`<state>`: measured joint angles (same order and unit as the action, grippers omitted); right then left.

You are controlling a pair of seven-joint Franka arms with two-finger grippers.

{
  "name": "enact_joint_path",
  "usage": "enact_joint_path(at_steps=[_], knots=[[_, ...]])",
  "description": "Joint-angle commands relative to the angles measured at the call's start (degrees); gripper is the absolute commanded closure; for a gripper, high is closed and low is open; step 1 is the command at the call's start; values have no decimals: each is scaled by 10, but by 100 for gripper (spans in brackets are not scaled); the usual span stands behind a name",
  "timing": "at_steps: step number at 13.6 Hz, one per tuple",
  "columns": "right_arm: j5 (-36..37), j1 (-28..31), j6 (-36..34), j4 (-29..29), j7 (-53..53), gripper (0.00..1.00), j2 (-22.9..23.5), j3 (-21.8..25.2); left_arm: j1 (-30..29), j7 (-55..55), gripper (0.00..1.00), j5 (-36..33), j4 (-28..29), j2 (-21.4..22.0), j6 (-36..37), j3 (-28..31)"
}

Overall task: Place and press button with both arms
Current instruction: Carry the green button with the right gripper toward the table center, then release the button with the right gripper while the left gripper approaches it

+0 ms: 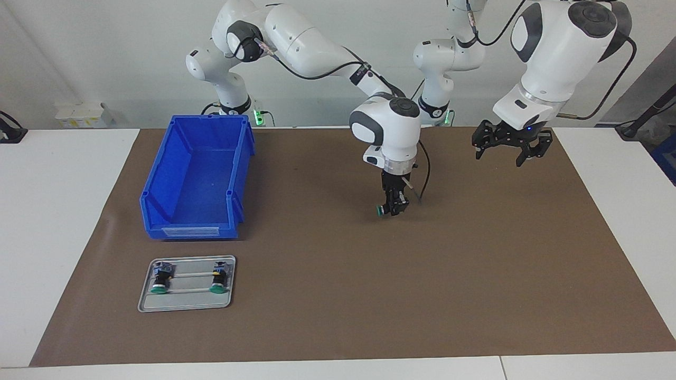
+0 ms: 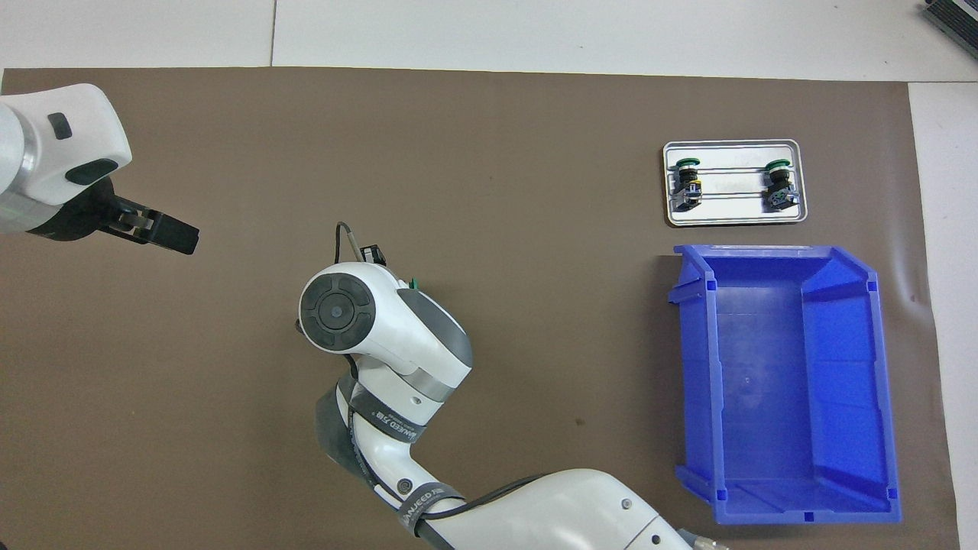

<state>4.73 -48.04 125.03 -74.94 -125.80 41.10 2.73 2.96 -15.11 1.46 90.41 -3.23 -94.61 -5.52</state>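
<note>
The right gripper [image 1: 393,208] hangs over the middle of the brown mat [image 1: 343,306], clenched on a green-capped button [image 1: 379,210] held sideways; the left gripper [image 1: 507,150] waits aloft, fingers spread, gripping nothing. Two matching buttons [image 1: 159,279] lie on the metal tray [image 1: 185,302], just beside the blue bin [image 1: 198,179].

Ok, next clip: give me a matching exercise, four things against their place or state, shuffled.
Things:
1. right hand
2. left hand
3. blue bin
4. metal tray

Place or state:
A. holds two green-capped buttons
B. open, raised over bare mat
C. empty
D. shut on a green-capped button, low over the mat's middle

Pairs: 1-D, 2-B, 3-C, 4-A
</note>
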Motion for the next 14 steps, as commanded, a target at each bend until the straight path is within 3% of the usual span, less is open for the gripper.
enact_joint_path(at_steps=[1, 2, 3, 4, 7, 9, 14], knots=[[16, 0, 31, -28, -33, 96, -8, 0, -19, -102, 0, 35, 27, 16, -45, 1], [16, 1, 40, -39, -36, 71, -12, -1, -22, -143, 0, 35, 33, 17, -46, 1], [16, 1, 45, -46, -36, 28, -14, 0, -23, -176, 0, 35, 40, 20, -45, 0], [17, 1, 42, -46, -34, 0, -15, 0, -23, -210, 0, 36, 47, 22, -46, 1], [39, 0, 15, -46, -23, 0, -24, -1, -22, -294, 0, 36, 56, 26, -39, 0], [44, 6, -15, -56, 22, 0, -57, -1, -17, -341, 0, 36, 77, 38, -44, 0], [41, 88, -13, -212, 253, 0, -231, -1, 8, -386, 2, 36, 91, 45, -49, -6]])
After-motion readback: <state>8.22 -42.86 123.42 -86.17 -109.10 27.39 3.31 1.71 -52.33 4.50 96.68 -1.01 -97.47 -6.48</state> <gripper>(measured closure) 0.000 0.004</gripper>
